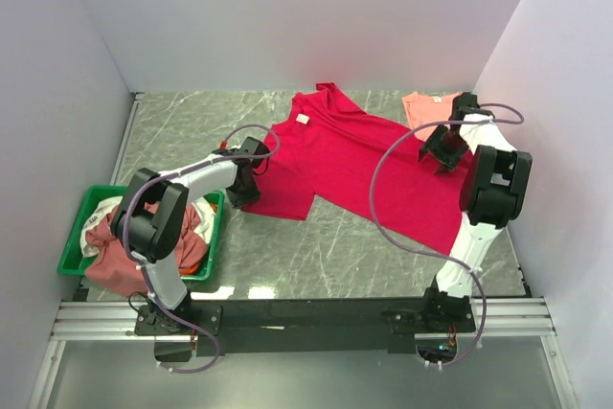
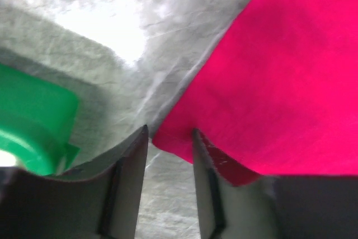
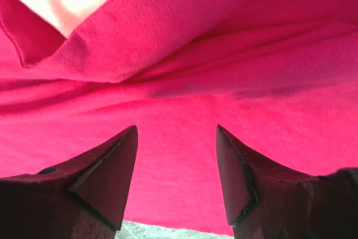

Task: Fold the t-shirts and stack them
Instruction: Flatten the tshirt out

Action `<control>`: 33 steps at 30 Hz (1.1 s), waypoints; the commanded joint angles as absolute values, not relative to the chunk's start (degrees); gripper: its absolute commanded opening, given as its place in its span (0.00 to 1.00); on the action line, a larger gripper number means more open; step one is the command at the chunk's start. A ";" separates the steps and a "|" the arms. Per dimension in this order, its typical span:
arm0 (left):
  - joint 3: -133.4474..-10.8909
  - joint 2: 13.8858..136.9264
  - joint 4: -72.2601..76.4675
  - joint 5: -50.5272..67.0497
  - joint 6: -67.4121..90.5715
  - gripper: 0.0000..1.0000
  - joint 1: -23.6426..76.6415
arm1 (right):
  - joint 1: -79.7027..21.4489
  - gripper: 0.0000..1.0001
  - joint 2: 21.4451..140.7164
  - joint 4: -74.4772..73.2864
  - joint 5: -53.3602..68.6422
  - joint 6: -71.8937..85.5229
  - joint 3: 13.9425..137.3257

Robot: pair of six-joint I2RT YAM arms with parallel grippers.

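The red tee [image 1: 354, 155] is lying spread on the table [image 1: 326, 246], its collar pointing to the far wall, a white label [image 1: 303, 119] showing just inside the neck, and its body reaching toward the near right. The cloth is lying mostly flat, with soft creases running across its right side.

The left gripper [image 1: 246, 186] is sitting low at the tee's left edge, by a corner of the cloth. In the left wrist view its fingers [image 2: 131, 177] are standing a little apart, unclenched, and the corner of the red tee [image 2: 173, 141] is poking into the gap between them. The pictures are not showing whether either pad is touching the cloth.

The right gripper [image 1: 442, 152] is hanging over the tee's far right part. In the right wrist view it is partly open, released and grasping nothing, with wrinkled red cloth filling the space beneath its tips.

The salmon tee [image 1: 428, 107] is lying at the far right of the table, just beyond the right gripper. Its near edge is either meeting the red one or slipping under it; I cannot tell which.

At the near left the tray [image 1: 81, 227] is holding a heap [image 1: 113, 261] of more tees, dusty rose with bits of white and orange. The heap is spilling over the tray's near rim and is partly hidden by the left arm
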State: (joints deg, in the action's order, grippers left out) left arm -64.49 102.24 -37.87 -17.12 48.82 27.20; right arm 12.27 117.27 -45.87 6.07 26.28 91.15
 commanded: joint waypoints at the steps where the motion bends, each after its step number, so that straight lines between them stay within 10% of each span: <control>1: -63.28 103.97 -35.34 -15.38 47.37 0.39 27.33 | 12.66 0.65 112.33 -44.82 5.28 26.19 90.01; 11: -61.26 103.98 -33.22 -11.69 44.03 0.01 26.90 | 12.74 0.65 101.35 -43.68 1.24 27.07 77.62; 33: -59.42 93.08 -29.45 -4.22 41.31 0.01 26.63 | 27.86 0.64 82.97 -47.19 -2.98 31.12 50.36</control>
State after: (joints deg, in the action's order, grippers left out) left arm -60.07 96.03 -32.18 -6.22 42.57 26.65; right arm 27.40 84.62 -45.10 -0.38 30.61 51.68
